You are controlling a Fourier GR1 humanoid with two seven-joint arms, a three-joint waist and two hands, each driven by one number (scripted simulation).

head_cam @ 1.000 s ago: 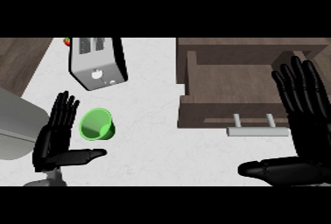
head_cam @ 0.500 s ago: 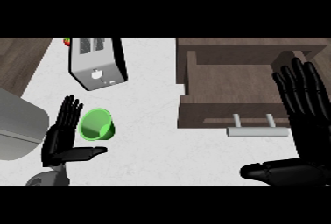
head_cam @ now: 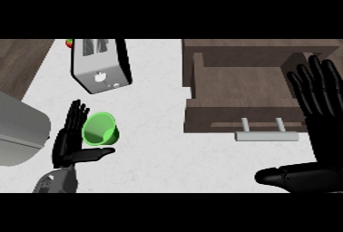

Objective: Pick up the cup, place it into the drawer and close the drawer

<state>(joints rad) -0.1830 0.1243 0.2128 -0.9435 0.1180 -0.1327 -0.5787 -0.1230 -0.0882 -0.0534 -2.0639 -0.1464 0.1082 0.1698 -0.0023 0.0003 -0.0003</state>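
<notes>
A green cup [head_cam: 101, 129] stands upright on the white counter [head_cam: 157, 149], its mouth facing up. My left hand [head_cam: 70, 140] is open right beside it, fingers straight along the cup's left side and the thumb stretched out just below it. The brown drawer [head_cam: 248, 88] stands pulled open at the right, with a pale bar handle [head_cam: 265, 135] on its front. My right hand [head_cam: 318, 111] is open at the right edge, fingers up over the drawer's right side, thumb pointing left.
A silver toaster [head_cam: 100, 63] stands at the back left with a small red and green thing [head_cam: 69, 43] behind it. A grey appliance [head_cam: 19, 133] fills the left edge. Dark wood floor shows at the top left.
My left hand has moved right and slightly up, closing in on the cup's left side, thumb now under it. The right hand has moved slightly right; the cup and drawer have stayed put.
</notes>
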